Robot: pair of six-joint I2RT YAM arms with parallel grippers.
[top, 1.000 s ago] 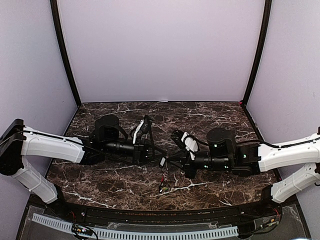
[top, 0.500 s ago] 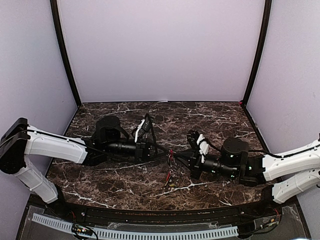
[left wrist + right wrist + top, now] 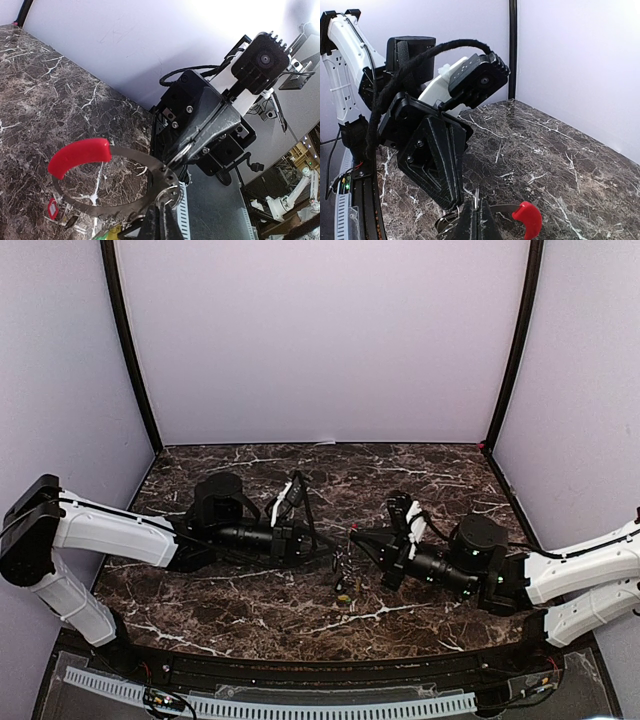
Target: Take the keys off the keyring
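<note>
1. Left gripper (image 3: 157, 222) is clamped on the toothed rim of the keyring (image 3: 80, 156), held midway between the arms.
2. Right gripper (image 3: 476, 222), fingers pressed together, pinches a wire loop (image 3: 181, 151) at the ring's right edge.
3. Keys (image 3: 343, 585) bunch just nearward, over the marble table (image 3: 420, 470).

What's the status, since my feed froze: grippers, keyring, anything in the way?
Both shut: left gripper and right gripper pinch the keyring between them. Keys hang from it over the table. Nothing in the way.
</note>
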